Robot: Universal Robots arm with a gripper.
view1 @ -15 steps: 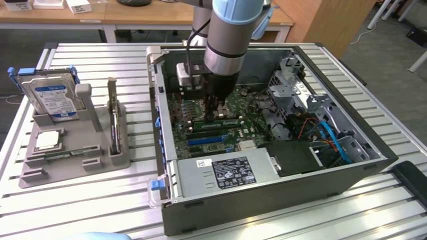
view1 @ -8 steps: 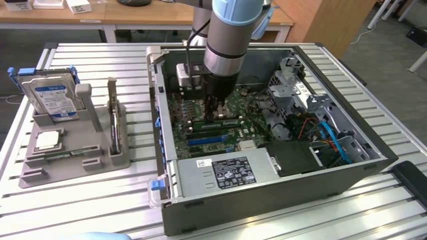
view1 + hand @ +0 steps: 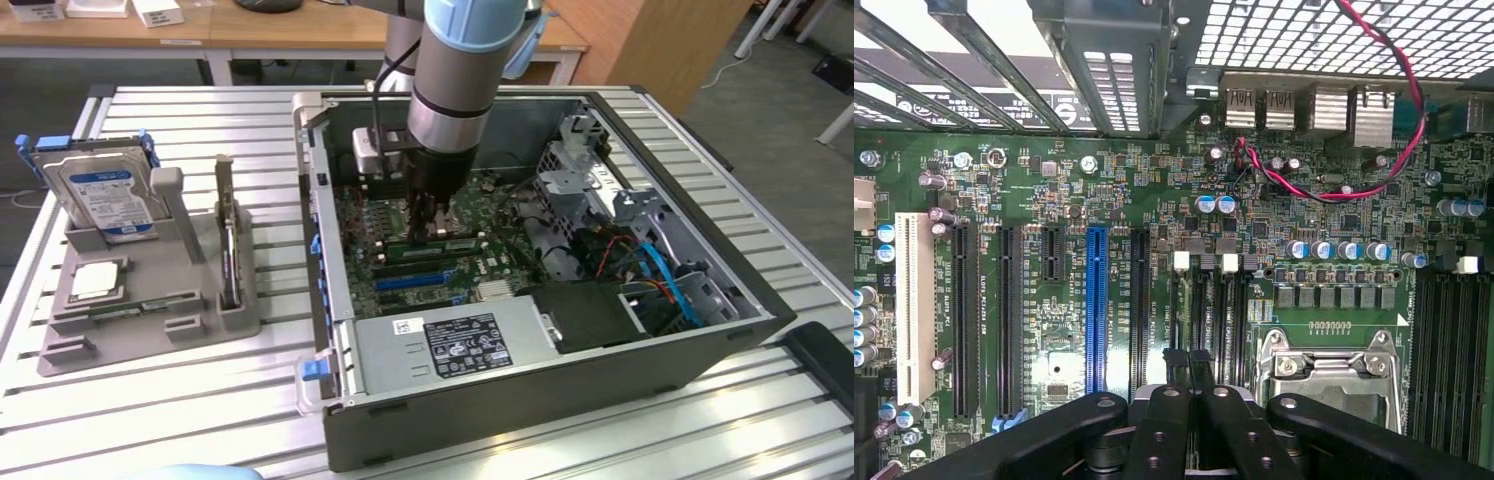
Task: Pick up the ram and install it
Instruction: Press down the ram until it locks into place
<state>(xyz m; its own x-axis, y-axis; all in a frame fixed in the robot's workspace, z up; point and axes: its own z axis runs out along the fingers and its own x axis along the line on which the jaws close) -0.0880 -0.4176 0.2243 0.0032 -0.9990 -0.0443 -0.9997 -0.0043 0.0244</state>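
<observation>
The gripper (image 3: 430, 232) is lowered inside the open case (image 3: 694, 360), just over the motherboard (image 3: 400, 225). Its fingers (image 3: 1189, 375) are seen pressed together, with nothing visibly held between them. A ram (image 3: 447, 243) is seen lying in a slot right beside the fingertips. On the stand (image 3: 147, 300) at the exterior view's left, another green stick (image 3: 127, 310) lies flat.

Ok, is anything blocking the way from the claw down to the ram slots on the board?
Nothing visible does. The shut claw hangs right over the slots, and the red cable lies well apart from them.
</observation>
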